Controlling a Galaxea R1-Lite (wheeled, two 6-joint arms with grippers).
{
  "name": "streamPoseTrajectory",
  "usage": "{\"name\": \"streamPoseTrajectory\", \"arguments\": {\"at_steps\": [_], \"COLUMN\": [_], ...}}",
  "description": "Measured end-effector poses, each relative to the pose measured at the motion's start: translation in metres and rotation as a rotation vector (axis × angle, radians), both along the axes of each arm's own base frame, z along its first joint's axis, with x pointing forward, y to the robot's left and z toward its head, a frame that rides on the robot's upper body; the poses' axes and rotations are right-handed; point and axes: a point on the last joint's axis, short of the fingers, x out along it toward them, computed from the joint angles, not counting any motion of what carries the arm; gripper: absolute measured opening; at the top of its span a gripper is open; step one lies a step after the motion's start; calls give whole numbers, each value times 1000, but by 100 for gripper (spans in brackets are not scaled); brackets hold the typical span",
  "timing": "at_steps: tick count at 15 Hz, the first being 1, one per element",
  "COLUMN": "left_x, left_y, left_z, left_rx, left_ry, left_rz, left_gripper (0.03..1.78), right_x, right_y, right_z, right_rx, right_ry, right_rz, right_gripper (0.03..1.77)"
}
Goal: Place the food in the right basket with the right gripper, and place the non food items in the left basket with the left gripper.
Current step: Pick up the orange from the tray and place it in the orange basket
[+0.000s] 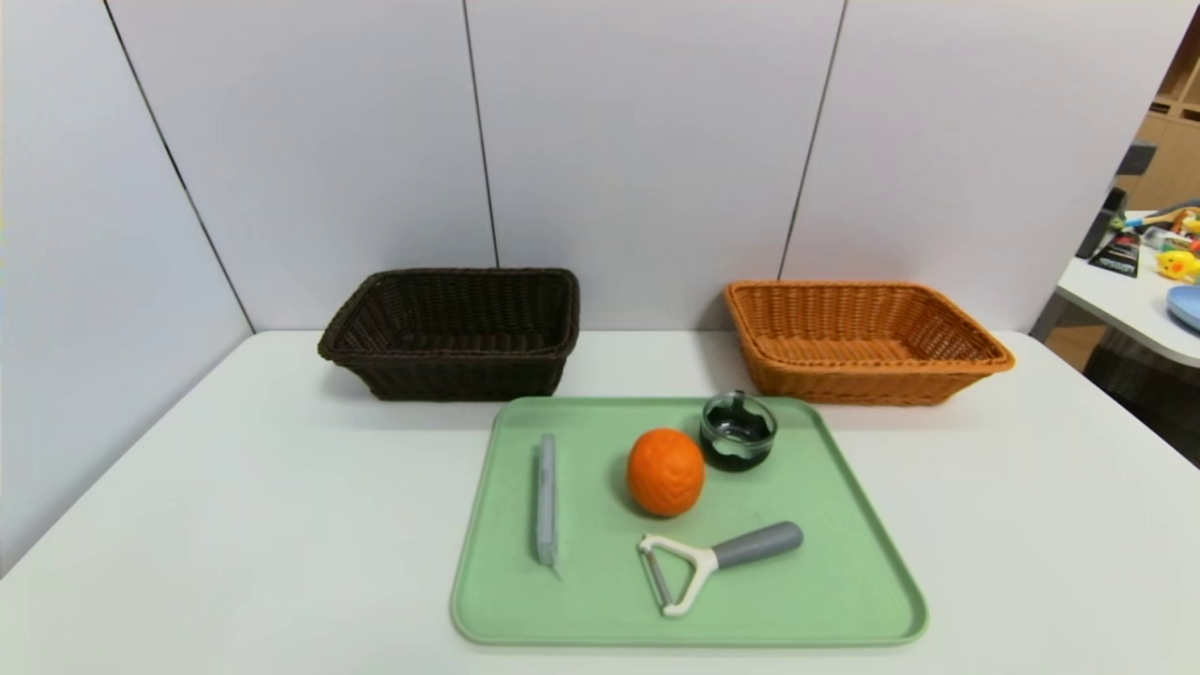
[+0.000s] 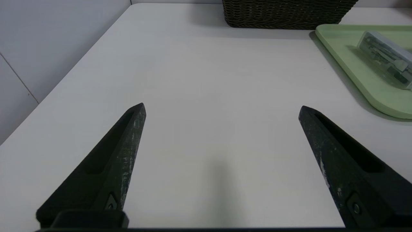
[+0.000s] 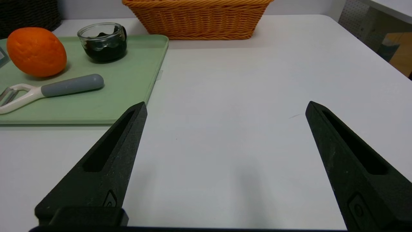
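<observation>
We saw every item lying on the green tray (image 1: 848,572): the orange fruit (image 1: 665,472) at its middle, the glass dish (image 1: 738,431) just beside it. Our left gripper (image 2: 222,109) and right gripper (image 3: 225,108) gaped wide, holding nothing, off the tray's sides. We judged the round fruit might roll from a careless pinch and knock the dish.

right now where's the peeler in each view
Head view: peeler lies at the near middle of the green tray.
Left wrist view: not in it.
Right wrist view: peeler at the far left edge, before the orange fruit.
Shared landmark: the green tray.
</observation>
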Motion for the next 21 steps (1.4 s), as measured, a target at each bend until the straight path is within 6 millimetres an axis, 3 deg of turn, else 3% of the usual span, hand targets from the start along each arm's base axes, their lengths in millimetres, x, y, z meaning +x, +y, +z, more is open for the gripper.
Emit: {"name": "streamPoseTrajectory", "arguments": {"at_steps": [13,16,19,21], "left_x": [-1,-7,-4,11], "left_y": [0,-1,-2,-3], "left_z": [2,34,93,129], "left_rx": [60,68,69,74], "left_ry": [-3,-46,-79,-102], "left_rz": [-13,-55,-103,-122], "left_gripper": [169,169,169,169], "right_x": [-2,-7,-5,3], "right_y": [0,2,4,5], "right_z": [6,37,97,133], "right_rx": [-40,-46,-37,-36], "right_ry": [-12,-48,-84,-96], "right_rz": [9,65,161,226], "right_gripper": [170,170,170,170]}}
